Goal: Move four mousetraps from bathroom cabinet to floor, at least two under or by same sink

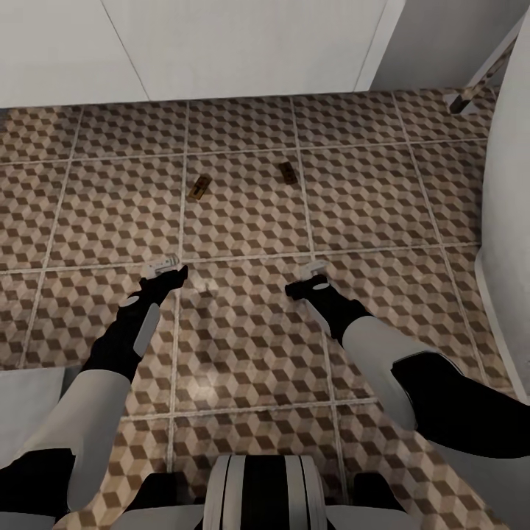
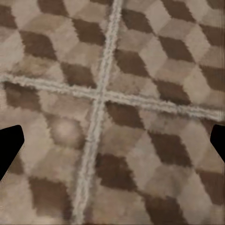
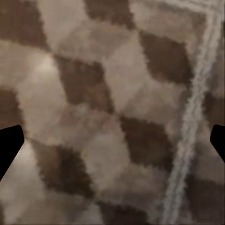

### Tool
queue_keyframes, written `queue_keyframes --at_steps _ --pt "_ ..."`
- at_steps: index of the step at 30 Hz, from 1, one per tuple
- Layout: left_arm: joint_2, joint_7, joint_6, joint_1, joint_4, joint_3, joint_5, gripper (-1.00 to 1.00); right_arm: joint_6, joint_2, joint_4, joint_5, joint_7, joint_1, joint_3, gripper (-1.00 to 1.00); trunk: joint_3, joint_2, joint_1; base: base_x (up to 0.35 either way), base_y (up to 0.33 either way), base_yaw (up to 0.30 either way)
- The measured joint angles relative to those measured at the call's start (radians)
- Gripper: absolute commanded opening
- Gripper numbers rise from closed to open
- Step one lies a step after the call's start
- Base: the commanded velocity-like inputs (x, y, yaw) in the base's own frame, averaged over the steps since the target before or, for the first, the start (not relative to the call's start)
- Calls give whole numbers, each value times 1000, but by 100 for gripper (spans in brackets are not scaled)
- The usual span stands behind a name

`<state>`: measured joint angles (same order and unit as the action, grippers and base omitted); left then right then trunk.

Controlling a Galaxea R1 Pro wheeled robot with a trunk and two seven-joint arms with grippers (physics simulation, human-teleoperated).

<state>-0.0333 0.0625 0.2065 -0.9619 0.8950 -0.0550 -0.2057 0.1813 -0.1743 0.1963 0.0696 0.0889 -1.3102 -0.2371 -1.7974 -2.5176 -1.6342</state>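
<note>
Two mousetraps [image 1: 199, 188] [image 1: 288, 173] lie on the floor [image 1: 368, 199], upper centre, near the white unit [image 1: 243, 44]. Both grippers, left [image 1: 168, 266] and right [image 1: 313, 274], hover spread and empty above tile, presumably just released.

The bathroom floor [image 1: 243, 221] is matt tile printed with brown and beige cubes, its pale grout rough-edged. Two mousetraps [image 1: 198, 188] [image 1: 288, 173] look like brown wood. At twelve o'clock, a smooth white panel [image 1: 221, 44] stands.
</note>
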Motion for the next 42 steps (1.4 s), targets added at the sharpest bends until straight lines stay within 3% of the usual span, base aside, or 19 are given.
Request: queue_keyframes --at_steps 20,30,42 --pt "2 0 21 10 -8 3 0 100 -1 0 -5 -1 0 0 1 100 77 5 9 0 0 0" --pt "1 -2 18 77 -9 3 0 100 -76 0 -18 -1 0 2 1 100 116 7 13 0 0 0" --pt "2 -4 13 156 -10 11 0 100 -94 0 -75 -2 1 7 2 100 162 10 19 0 0 0"
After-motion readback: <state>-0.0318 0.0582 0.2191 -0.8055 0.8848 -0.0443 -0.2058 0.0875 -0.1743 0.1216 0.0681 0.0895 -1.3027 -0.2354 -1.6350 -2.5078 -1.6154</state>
